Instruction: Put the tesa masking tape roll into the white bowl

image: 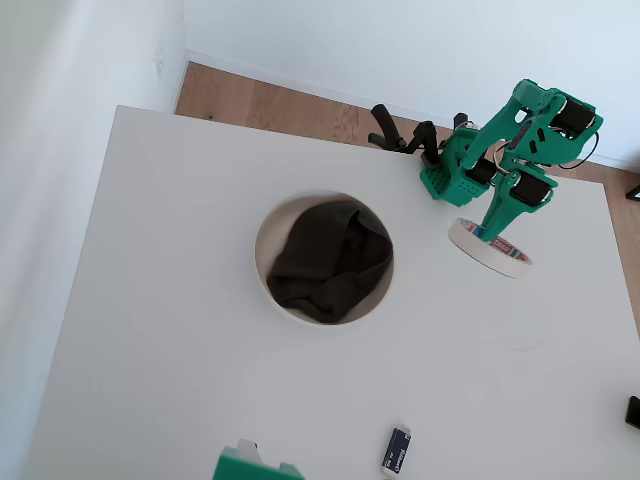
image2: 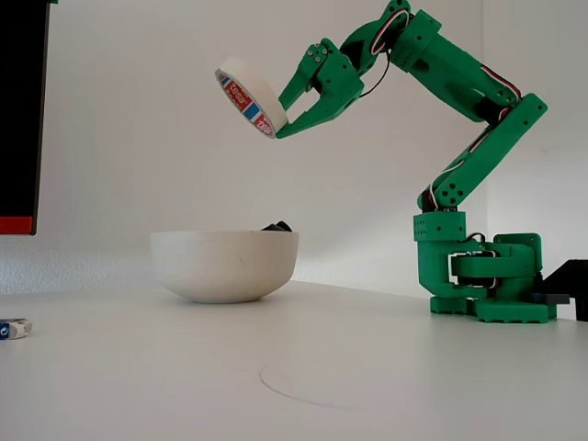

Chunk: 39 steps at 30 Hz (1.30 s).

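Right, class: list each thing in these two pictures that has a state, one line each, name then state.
tesa masking tape roll: lifted, tilted, held in the claw.
claw: shut on the tape roll, raised high.
white bowl: upright on the table, dark cloth inside.
dark cloth: crumpled in the bowl.
small blue item: lying flat on the table.

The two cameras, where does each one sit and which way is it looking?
Overhead view: above the table, looking down on the bowl and the dark cloth in it; green arm at upper right.
Fixed view: low at table height, looking sideways; the whole arm from base to gripper.
Both show the tape roll held raised in the gripper, the bowl and the small blue item.
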{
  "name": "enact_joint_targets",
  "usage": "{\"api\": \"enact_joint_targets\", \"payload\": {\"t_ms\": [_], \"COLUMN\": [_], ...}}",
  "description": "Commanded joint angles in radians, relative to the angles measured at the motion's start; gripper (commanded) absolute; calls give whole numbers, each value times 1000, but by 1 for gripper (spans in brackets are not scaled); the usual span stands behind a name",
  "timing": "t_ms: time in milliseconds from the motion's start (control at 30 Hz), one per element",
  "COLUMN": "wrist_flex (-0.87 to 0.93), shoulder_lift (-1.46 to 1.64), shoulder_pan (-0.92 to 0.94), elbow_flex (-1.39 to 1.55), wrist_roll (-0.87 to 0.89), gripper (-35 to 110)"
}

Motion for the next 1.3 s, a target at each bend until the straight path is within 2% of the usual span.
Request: {"api": "enact_joint_targets", "payload": {"t_ms": [0,167,333,600,633,767,833,1000,1033,1067,1100,1267], "wrist_flex": [-156,-368,-505,-601,-598,-592,-586,-581,-580,-581,-565,-466], "shoulder_lift": [-133,-425,-666,-819,-818,-801,-788,-776,-775,-770,-770,-802], "shoulder_pan": [311,474,520,535,531,509,502,483,482,480,477,468], "elbow_flex": [-61,-67,-67,-69,-69,-69,-69,-71,-72,-77,-92,-212], "wrist_roll": [-18,-35,-69,-101,-95,-83,-78,-69,-66,-58,-48,-6], "gripper": [-8,-8,-8,-8,-6,22,26,16,12,-4,-8,-8]}}
